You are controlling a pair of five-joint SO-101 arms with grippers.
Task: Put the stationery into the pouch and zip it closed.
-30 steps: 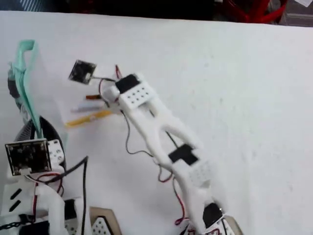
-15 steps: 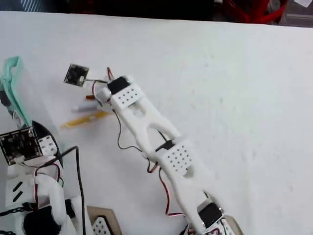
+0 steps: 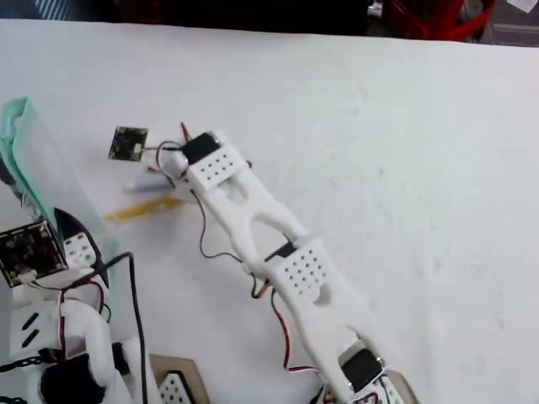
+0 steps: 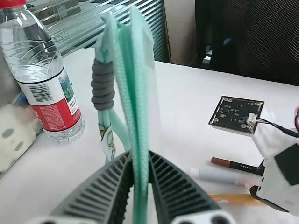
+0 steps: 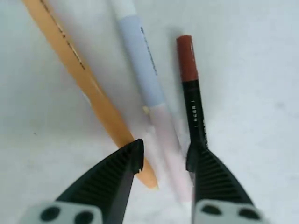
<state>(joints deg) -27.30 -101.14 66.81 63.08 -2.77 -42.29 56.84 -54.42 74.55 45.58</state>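
My right end effector (image 5: 164, 151) is low over the desk (image 5: 252, 56) with its two jaws apart. The thin end of a pale pen (image 5: 140, 70) lies between them. An orange pen (image 5: 88, 79) lies just beside one jaw. A dark pen with a brown cap (image 5: 190, 88) lies just beside the other jaw. All three lie flat and close together, almost side by side.

I think these pens are light and stiff. They are smooth and round, so they may roll or slip. I would pinch the pale pen nearer its middle, not at the tip, so it does not swing down. The other two are so close that a jaw could bump them.

My left end effector (image 4: 140, 158) is closed on the pouch (image 4: 135, 70) and holds it standing on edge, off to one side of the pens. The pouch is clear with a green edge, and a grey cord (image 4: 103, 84) is wound near its top. It looks thin, soft and floppy, so it may bend when a pen pushes in. I cannot tell if its mouth is open.

Farther off, a water bottle (image 4: 42, 79) stands on the desk.
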